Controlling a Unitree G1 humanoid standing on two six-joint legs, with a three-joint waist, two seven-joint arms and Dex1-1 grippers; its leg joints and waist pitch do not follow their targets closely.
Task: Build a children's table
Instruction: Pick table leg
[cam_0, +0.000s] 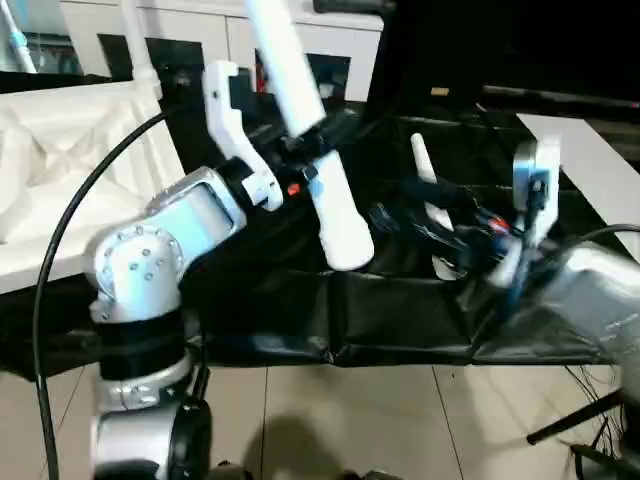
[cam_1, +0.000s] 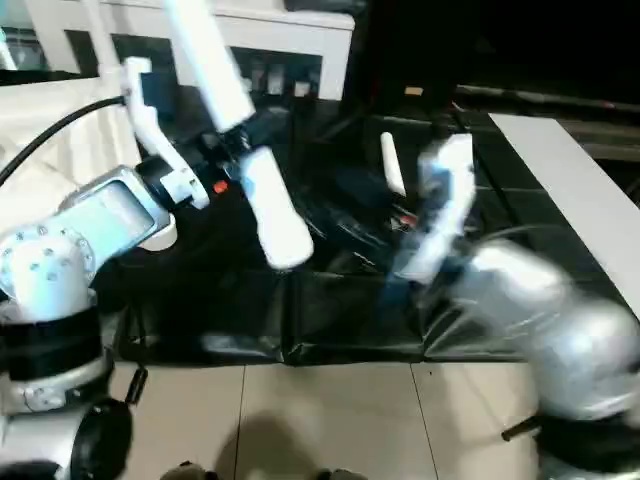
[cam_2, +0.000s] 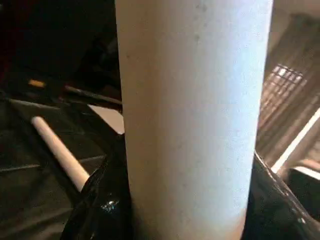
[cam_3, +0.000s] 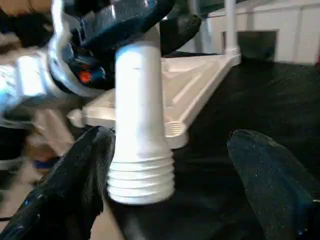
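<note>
My left gripper (cam_0: 305, 160) is shut on a white leg (cam_0: 340, 215), holding it tilted above the black cloth, with its thick lower end toward me. The black fingers (cam_2: 100, 205) clamp both sides of the tube. In the right wrist view the leg's threaded end (cam_3: 142, 175) hangs between the wide-apart fingers of my open right gripper (cam_3: 175, 167), close to one finger (cam_3: 82, 170) and clear of the other. The upturned white tabletop (cam_0: 60, 170) lies at the left, with one leg (cam_3: 230, 25) standing in a far corner. Another leg (cam_0: 425, 165) lies loose on the cloth.
A black cloth (cam_0: 400, 310) covers the work surface, with tiled floor (cam_0: 330, 420) in front of it. A white cabinet with glass doors (cam_0: 220, 45) stands behind. A white board (cam_0: 600, 160) lies at the right edge. A black cable (cam_0: 50, 260) loops over my left arm.
</note>
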